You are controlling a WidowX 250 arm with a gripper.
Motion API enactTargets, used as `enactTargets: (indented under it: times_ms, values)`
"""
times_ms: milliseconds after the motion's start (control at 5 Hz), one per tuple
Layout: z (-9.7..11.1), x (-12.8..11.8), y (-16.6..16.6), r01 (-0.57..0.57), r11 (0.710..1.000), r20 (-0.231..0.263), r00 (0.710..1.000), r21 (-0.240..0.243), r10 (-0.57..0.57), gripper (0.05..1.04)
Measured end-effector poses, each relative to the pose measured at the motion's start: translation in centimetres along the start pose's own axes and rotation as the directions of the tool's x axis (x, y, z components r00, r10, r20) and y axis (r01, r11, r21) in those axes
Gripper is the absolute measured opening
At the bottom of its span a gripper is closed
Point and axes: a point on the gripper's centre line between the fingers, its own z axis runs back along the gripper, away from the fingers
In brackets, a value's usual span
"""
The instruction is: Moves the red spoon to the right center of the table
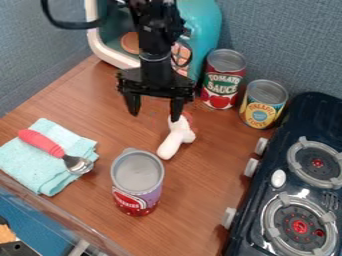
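Soft, nubbly turquoise cloth (43, 172) lay rumpled on the wood-grained table (194, 205), left of the smooth, cylindrical berry can (137, 182). The claw (155, 114) hung at upper centre, its two black fingers wide apart, with nothing between them. Down and left of it, at the frame's left, the spoon (55, 149) rested on the cloth, its thick red handle rounded, its metal bowl shiny.

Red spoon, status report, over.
Hand open, holding nothing. Spoon on cloth, left in view. Can and white toy look likely in the way toward right center.
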Motion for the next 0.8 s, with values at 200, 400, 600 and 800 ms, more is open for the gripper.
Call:
enactTargets:
  times_ms: [200, 400, 600, 800]
  values:
    - [1.7, 0.0, 3.4, -0.268, 0.963, 0.103, 0.957, -0.029, 0.27, 1.001]
    - [3.3, -1.0, 6.9, -0.49, 0.867, 0.157, 0.853, -0.088, 0.498, 1.001]
    - [4.3, -2.5, 10.9, -0.701, 0.703, 0.18, 0.681, -0.118, 0.71, 1.001]
    - [3.1, -3.9, 13.6, -0.863, 0.502, 0.19, 0.483, -0.062, 0.854, 1.001]
